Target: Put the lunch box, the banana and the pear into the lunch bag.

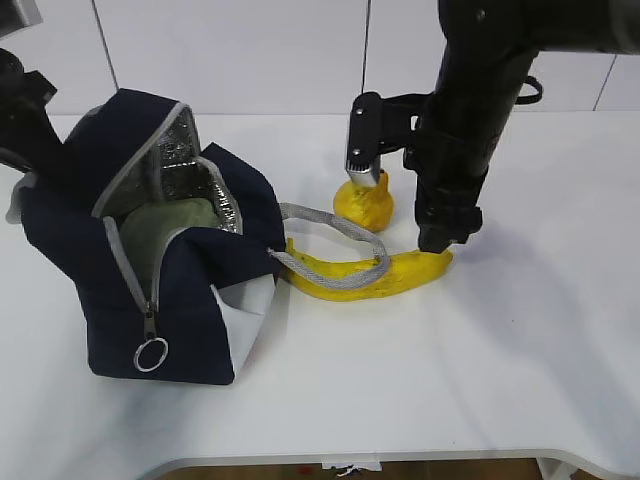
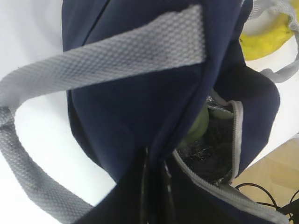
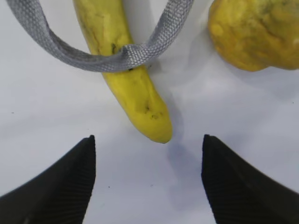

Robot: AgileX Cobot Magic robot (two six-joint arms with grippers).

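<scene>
Nearest, lunch bag (image 1: 150,240) standing unzipped on bench (image 1: 450,380), mouth gaping, lunch box (image 1: 170,225) already inside. Beside it, banana (image 1: 360,275) lying under grey handle (image 1: 335,235), awkward for lifting. Right gripper (image 3: 148,175) spread wide over banana tip, apparently lining up. Behind, pear (image 1: 364,204) waiting. Far left, left gripper (image 2: 154,196) pinched shut on bag fabric, seemingly steadying it.

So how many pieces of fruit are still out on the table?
2: the banana lies under the bag's grey handle, the pear just behind it. Nothing else shows.
</scene>
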